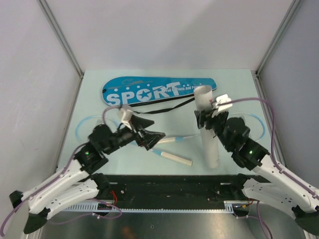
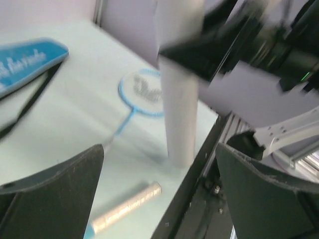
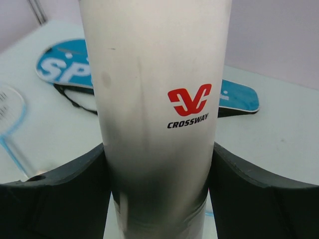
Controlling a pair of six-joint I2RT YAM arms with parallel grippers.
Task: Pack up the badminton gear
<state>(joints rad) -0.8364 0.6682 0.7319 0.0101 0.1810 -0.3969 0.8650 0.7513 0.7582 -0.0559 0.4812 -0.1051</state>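
The right hand (image 1: 206,121) is clamped on the tube (image 1: 210,144), one finger on either side of its upper part. The tube stands about upright, its foot on the desk (image 1: 239,84) below that hand. The left hand (image 1: 152,140) is spread wide and holds nothing. A racket handle (image 1: 173,158) lies on the desk just beneath and ahead of it. The bag (image 1: 159,91) lies flat beyond both hands.

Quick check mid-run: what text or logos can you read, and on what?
"SPORT": blue bag, large white letters.
"CROSSWAY", under a red logo: white tube.
Small print beside SPORT on the bag: too small to read.
Print on the racket strings: blurred.
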